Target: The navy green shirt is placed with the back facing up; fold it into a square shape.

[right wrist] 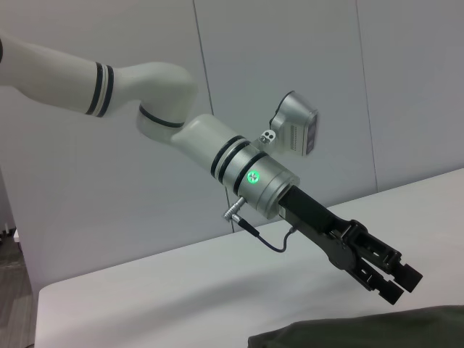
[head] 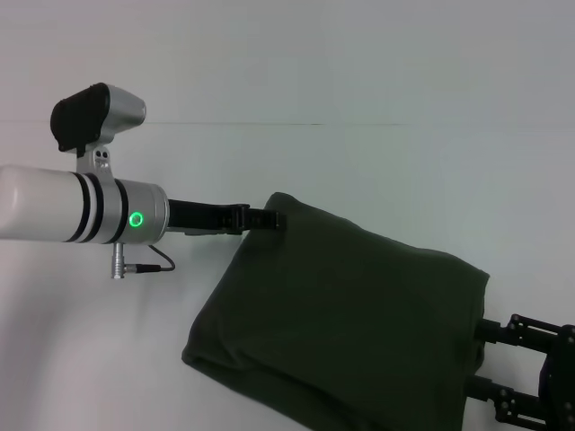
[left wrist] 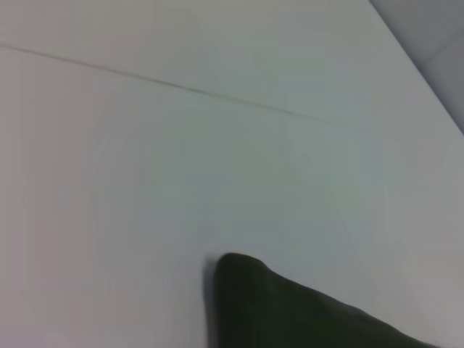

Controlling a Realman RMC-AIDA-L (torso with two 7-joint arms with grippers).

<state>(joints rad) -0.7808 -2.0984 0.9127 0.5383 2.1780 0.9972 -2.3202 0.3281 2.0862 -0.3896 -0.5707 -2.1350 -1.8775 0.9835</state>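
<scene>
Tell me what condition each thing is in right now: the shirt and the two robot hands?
Dark olive-green cloth shirt: folded over into a bundle on the white table, plain side up.
Left gripper: at the shirt's far corner, fingers wide open.
Right gripper: at the shirt's right edge, fingers open, tips in view.

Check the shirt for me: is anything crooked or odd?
Yes. The shirt lies skewed, a slanted bundle rather than a square, with a thick rolled edge on its near left side. The left gripper is at its far corner, and the right gripper at its right edge.
</scene>
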